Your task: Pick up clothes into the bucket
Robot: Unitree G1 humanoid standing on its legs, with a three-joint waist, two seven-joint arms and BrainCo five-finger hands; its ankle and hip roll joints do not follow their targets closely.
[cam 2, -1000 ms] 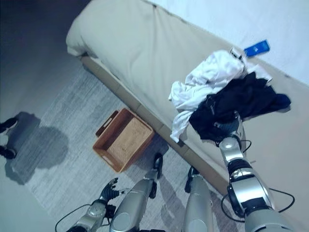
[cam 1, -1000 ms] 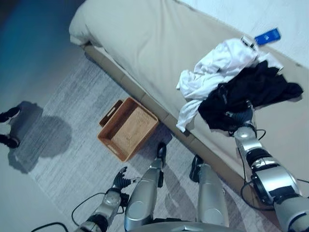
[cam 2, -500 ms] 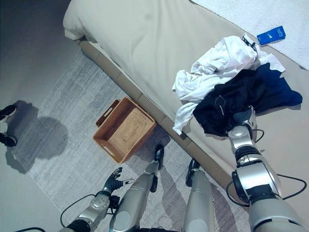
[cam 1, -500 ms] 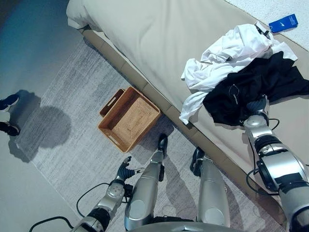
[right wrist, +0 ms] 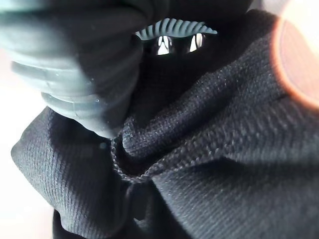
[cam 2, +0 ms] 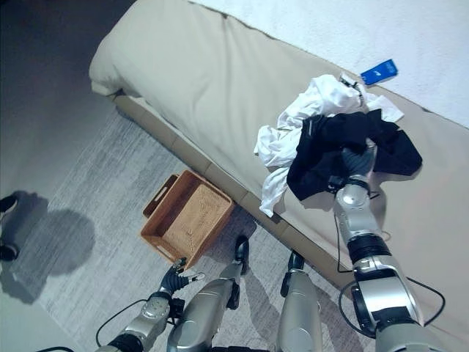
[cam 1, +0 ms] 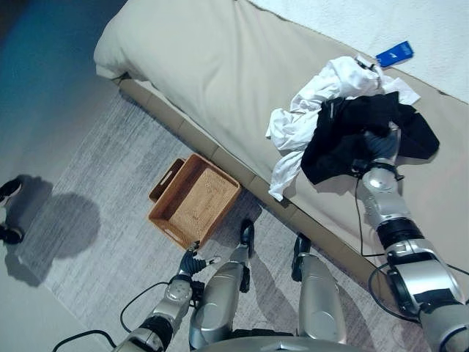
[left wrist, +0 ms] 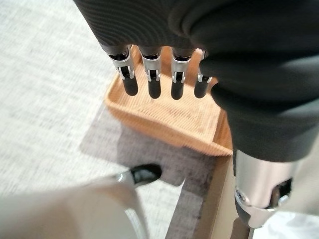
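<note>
- Eye views: your right hand (cam 1: 379,144) is buried in the black garment (cam 1: 344,139) on the bed (cam 1: 212,66). The cloth is bunched up around the hand, and the white clothes (cam 1: 311,110) lie touching it on the far side. A blue card (cam 1: 393,53) sits beyond the pile. The woven basket (cam 1: 195,199) stands on the rug (cam 1: 95,176), well apart from this hand and just ahead of your left hand (cam 1: 192,262).
- Left wrist view: your left hand's fingers (left wrist: 151,85) hang straight and spread, holding nothing, above the basket's near corner.
- Right wrist view: black knit (right wrist: 209,164) folds tightly against the ribbed cover; I judge the fingers are clamped on it, though the tips are hidden.
- Risk: the black garment overlaps the white heap, so lifting may drag white cloth off the bed edge. A shallow pinch could also slip on the swing to the basket.
- Against the frame a second ago: the hand sat at the garment's near edge; now it has closed and risen, and the cloth has gathered up round it.
</note>
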